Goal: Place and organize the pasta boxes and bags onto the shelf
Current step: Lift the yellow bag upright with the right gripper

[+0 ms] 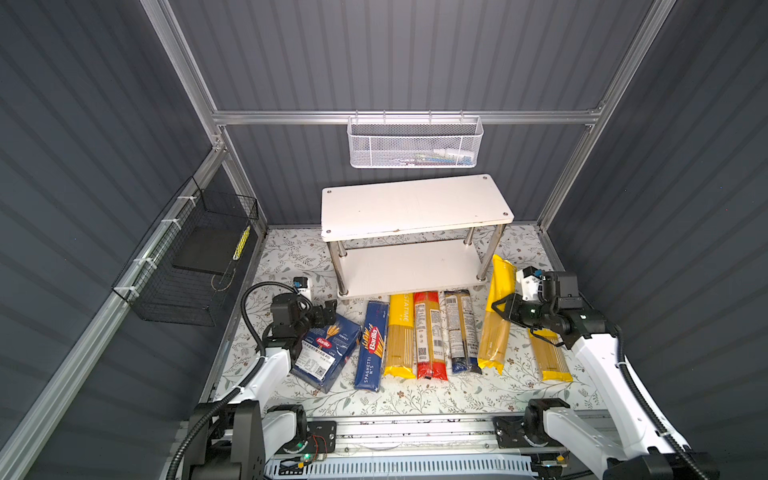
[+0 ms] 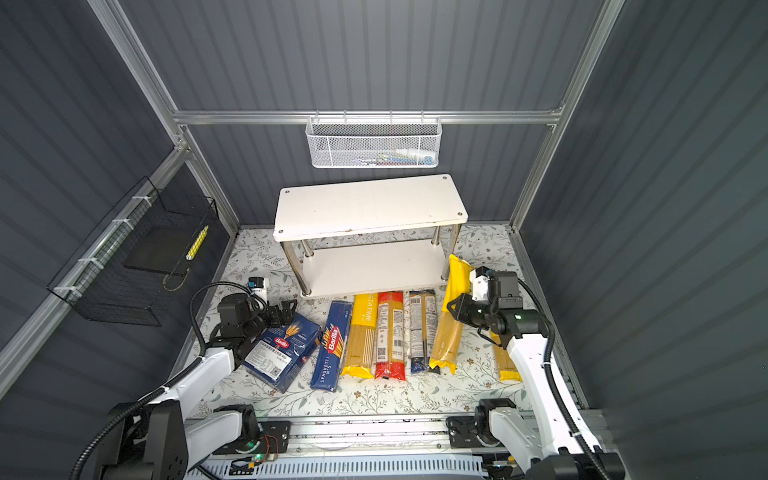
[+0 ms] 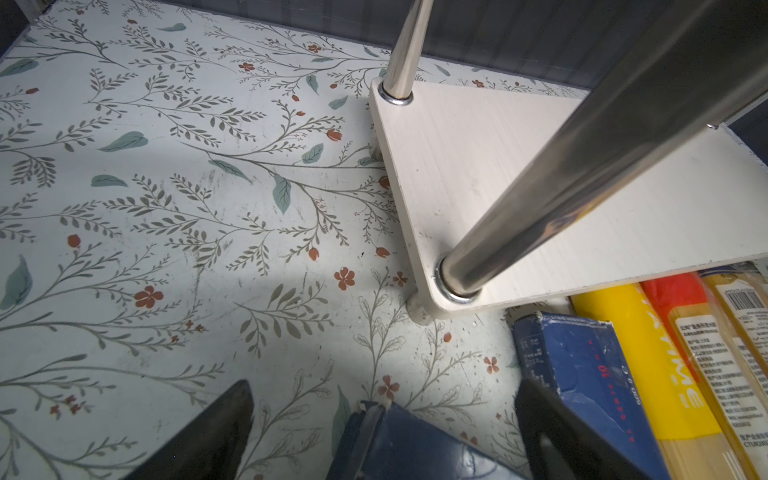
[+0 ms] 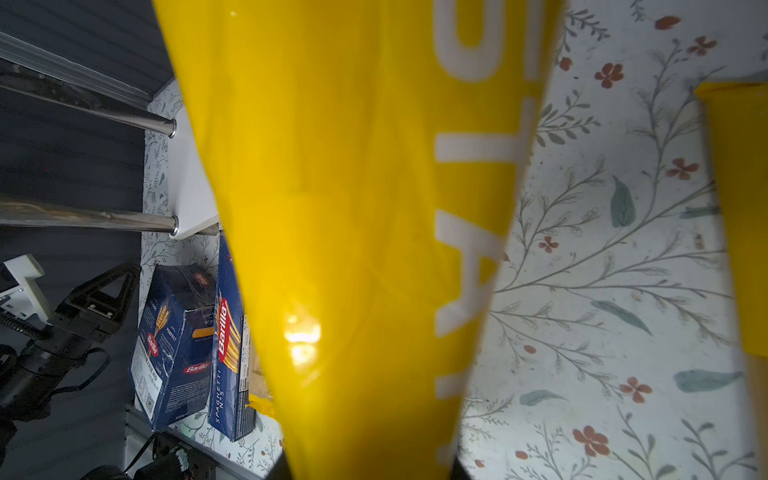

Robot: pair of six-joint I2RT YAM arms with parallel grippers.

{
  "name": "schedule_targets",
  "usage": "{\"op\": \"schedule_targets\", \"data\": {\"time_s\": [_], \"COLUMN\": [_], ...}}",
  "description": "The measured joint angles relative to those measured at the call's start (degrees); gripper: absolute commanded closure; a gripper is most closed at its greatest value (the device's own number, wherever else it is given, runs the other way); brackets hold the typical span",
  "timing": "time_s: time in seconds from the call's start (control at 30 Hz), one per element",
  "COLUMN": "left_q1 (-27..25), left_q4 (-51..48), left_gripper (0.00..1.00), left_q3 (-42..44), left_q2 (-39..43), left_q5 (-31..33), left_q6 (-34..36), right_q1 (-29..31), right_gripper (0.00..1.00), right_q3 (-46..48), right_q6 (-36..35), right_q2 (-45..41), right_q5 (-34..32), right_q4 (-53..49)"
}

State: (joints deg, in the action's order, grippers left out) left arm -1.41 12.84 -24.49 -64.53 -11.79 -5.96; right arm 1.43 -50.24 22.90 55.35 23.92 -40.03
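Note:
The white two-tier shelf point(image 1: 415, 208) stands at the back with both boards bare. On the floral mat before it lie the wide Barilla box point(image 1: 326, 349), the narrow spaghetti box point(image 1: 372, 347), a yellow bag point(image 1: 401, 336), a red-ended bag point(image 1: 430, 336) and a dark-blue-ended bag point(image 1: 459, 332). My right gripper point(image 1: 505, 309) point(image 4: 370, 465) is shut on another yellow bag point(image 1: 500, 274) point(image 4: 353, 208), tilted with its far end raised beside the shelf's right post. A third yellow bag point(image 1: 550, 357) lies under that arm. My left gripper point(image 1: 328, 309) point(image 3: 384, 386) hangs open over the wide box's far corner point(image 3: 399, 440).
A white mesh basket point(image 1: 415, 143) hangs on the back rail above the shelf. A black wire basket point(image 1: 191, 257) is fixed to the left wall. Chrome shelf posts point(image 3: 561, 187) rise close to my left gripper. The arms' metal base rail point(image 1: 415, 432) runs along the front.

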Motion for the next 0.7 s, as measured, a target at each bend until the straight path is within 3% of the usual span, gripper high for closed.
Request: {"op": "schedule_targets", "data": {"time_s": [0.7], "left_q1": [0.0], "left_q4": [0.02], "left_gripper": [0.01], "left_q3": [0.0], "left_q2": [0.0], "left_q5": [0.81], "left_q6": [0.76], "right_q1": [-6.23], "right_gripper": [1.0], "right_q3": [-17.11], "right_q6": [-3.1], "right_q2": [2.91], "right_q5": [1.36], "right_q4": [-8.07]}}
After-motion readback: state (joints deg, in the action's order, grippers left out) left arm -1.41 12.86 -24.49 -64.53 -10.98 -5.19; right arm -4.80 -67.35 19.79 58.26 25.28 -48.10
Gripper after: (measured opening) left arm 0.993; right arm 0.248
